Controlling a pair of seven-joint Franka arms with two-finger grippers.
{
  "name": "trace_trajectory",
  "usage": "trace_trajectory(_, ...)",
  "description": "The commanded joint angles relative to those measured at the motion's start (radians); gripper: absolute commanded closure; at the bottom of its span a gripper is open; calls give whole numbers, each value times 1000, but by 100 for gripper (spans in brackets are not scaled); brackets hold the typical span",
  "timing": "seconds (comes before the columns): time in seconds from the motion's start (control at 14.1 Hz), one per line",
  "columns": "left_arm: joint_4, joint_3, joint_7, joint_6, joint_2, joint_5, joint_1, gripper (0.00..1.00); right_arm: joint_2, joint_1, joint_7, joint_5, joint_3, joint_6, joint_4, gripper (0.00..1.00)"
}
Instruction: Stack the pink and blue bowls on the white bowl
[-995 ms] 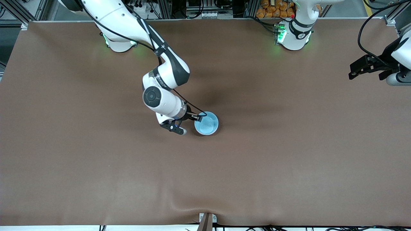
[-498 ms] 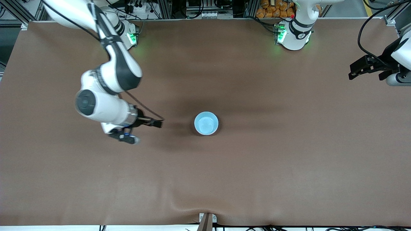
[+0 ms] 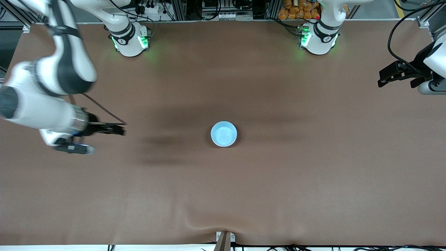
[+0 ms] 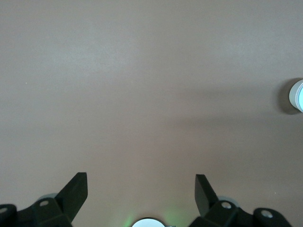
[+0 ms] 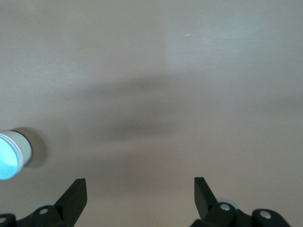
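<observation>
The blue bowl [image 3: 223,134] sits mid-table, nested on top of a stack. In the right wrist view that stack shows a white bowl wall [image 5: 21,147] around the blue inside [image 5: 5,161]. The left wrist view catches the white bowl [image 4: 298,95] at its edge. The pink bowl is hidden. My right gripper [image 3: 118,129] hangs open and empty above bare table, toward the right arm's end and well apart from the stack; its fingers [image 5: 75,194] frame only brown cloth. My left gripper [image 3: 381,79] waits open over the left arm's end, with nothing between its fingers [image 4: 75,191].
The brown cloth [image 3: 313,174] covers the whole table, with a wrinkle near a clamp [image 3: 224,240] at the front edge. The two arm bases [image 3: 129,43] [image 3: 318,40] stand along the back edge.
My right gripper let go of the blue bowl's rim, opened wide, and swung away toward the right arm's end of the table. The bowl stayed put. The left arm has not moved.
</observation>
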Motion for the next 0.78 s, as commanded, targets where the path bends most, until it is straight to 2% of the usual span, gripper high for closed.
trace_trajectory(0.0, 8, 1, 7, -10, 2, 0, 1, 0, -99, -141, -163, -27, 22, -35, -41, 0)
trace_trajectory(0.14, 8, 1, 6, -10, 4, 0, -2, 0, -165, -189, -234, -40, 19, -81, -41, 0)
trace_trajectory(0.21, 10, 1, 6, -8, 4, 1, -2, 0, -197, -183, -242, -71, -2, -114, -39, 0)
trace_trajectory(0.43, 10, 1, 6, -10, 4, 3, -4, 0, -253, -73, -242, -110, -152, -208, -35, 0)
trace_trajectory(0.71, 10, 1, 4, -10, 4, 3, -5, 0, -276, -46, -224, -151, -150, -227, -7, 0)
